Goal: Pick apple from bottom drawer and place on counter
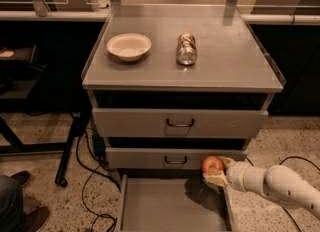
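I have the claw clamped on the apple, just above the right rear of the open bottom drawer, and I judge a straight lift could knock it loose against the drawer fronts before it reaches the desk.

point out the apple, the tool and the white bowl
apple (212, 164), camera view, centre of its red skin
tool (220, 171), camera view, midway between its fingertips, shut on the apple over the right wall of the bottom drawer (165, 203)
white bowl (129, 47), camera view, bare inside, on the counter (230, 61)
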Motion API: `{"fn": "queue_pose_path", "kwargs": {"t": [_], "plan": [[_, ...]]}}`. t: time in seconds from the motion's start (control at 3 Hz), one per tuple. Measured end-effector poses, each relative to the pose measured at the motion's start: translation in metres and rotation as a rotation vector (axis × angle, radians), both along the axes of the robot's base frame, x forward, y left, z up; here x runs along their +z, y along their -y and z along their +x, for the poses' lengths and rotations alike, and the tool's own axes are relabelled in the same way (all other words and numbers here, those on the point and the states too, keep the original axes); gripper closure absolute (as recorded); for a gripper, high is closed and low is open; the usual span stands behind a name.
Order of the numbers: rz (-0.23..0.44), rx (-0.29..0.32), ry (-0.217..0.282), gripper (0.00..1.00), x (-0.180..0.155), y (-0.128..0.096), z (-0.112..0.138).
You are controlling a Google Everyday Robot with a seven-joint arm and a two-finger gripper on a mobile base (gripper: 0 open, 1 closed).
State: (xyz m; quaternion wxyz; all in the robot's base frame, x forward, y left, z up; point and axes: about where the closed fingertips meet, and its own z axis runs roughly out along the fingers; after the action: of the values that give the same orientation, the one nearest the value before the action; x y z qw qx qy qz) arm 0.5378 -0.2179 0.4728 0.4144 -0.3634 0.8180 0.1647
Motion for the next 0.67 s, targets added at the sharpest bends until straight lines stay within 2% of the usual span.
{"fn": "queue_pose_path", "kwargs": {"t": [0.33, 0.67], "plan": [[0.008, 0.021, -0.025, 1.0, -0.003, -0.003, -0.007], [-0.024, -0.018, 0.018, 1.0, 0.045, 0.03, -0.023]]}}
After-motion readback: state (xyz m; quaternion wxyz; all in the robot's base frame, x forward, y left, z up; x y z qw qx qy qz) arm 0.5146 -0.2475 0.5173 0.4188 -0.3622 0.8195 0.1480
